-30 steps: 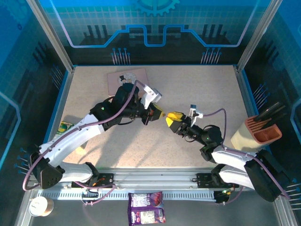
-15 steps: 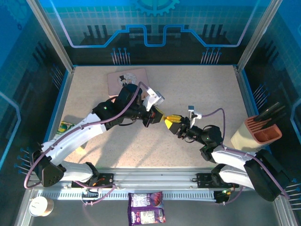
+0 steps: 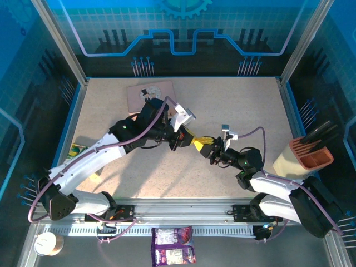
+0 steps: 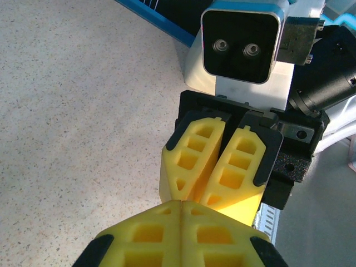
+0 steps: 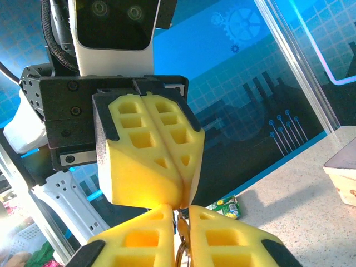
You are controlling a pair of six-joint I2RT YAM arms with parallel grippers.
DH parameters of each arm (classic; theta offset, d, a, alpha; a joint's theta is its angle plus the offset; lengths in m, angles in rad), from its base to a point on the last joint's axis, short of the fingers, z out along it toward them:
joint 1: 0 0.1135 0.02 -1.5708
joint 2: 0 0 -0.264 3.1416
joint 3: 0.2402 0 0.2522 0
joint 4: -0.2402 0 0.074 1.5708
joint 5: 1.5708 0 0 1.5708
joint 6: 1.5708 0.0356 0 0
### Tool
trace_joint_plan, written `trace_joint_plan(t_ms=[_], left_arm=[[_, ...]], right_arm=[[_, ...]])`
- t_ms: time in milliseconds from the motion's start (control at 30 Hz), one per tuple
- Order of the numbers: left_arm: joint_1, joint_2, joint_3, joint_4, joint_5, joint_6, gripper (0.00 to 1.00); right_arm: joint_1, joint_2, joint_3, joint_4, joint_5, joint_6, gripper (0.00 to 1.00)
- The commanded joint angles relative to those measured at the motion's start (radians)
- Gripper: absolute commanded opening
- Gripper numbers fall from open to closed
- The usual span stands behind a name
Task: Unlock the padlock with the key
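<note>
Above the middle of the table my left gripper [image 3: 191, 141] and right gripper [image 3: 203, 144] meet tip to tip. In the right wrist view the right gripper [image 5: 179, 210] is part open around the padlock [image 5: 182, 233], a narrow brass sliver between the yellow pads with a silvery loop [image 5: 181, 257] below it. The left gripper's fingers [image 5: 147, 150] press together just above it, and a small dark bit of the key [image 5: 179, 209] pokes from their tips at the padlock's top. In the left wrist view the left gripper [image 4: 182, 203] is shut; the key is hidden between its pads.
The pink tin [image 3: 150, 94] lies at the back left of the table. A beige and brown holder [image 3: 303, 156] stands at the right edge. A green packet [image 3: 77, 150] lies at the left edge, a purple snack bag [image 3: 173, 246] and a paper cup [image 3: 46, 243] in front of the rail.
The two grippers have moved only slightly, their yellow tips staying close together. The left stays shut; the right has closed further but is still part open.
</note>
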Motion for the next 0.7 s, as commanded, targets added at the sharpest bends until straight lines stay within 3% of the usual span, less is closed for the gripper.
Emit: trace_joint_plan(t_ms=[0, 67, 200, 667], left_arm=[[-0.009, 0.011, 0.025, -0.008, 0.010, 0.029, 0.00], [-0.009, 0.012, 0.026, -0.008, 0.006, 0.032, 0.00], [-0.010, 0.012, 0.027, 0.001, 0.003, 0.032, 0.00], [-0.007, -0.005, 0.020, 0.019, -0.020, 0.032, 0.00]], right_arm=[[0.014, -0.001, 0.020, 0.043, -0.013, -0.006, 0.11], [0.015, -0.003, 0.018, 0.043, -0.013, -0.006, 0.11], [0.016, -0.002, 0.019, 0.043, -0.020, -0.001, 0.20], [0.024, -0.007, 0.026, 0.043, -0.033, 0.000, 0.17]])
